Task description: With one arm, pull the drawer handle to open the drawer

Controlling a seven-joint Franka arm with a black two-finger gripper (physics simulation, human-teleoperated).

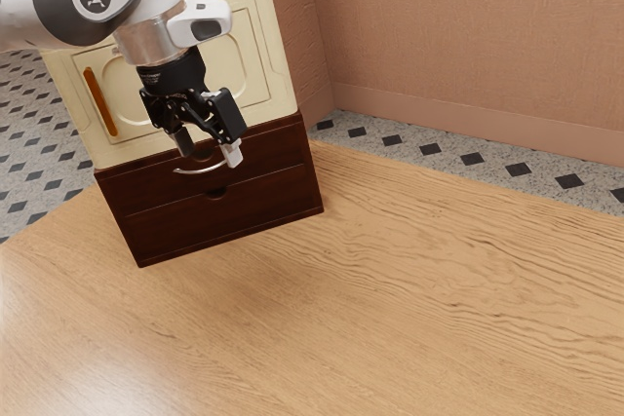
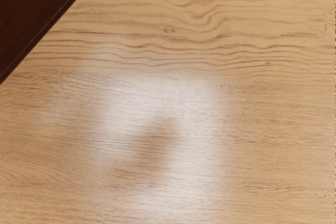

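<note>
Lining up on the handle point(image 1: 195, 172); the tool point(image 1: 208, 149) is spread wide, gripping nothing; drawer point(image 1: 151, 192) looks closed; next, straddle, squeeze, then pull!

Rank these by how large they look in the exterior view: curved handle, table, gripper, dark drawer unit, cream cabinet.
Largest to smallest, by visible area:
1. Table
2. Cream cabinet, partly behind the arm
3. Dark drawer unit
4. Gripper
5. Curved handle
</note>
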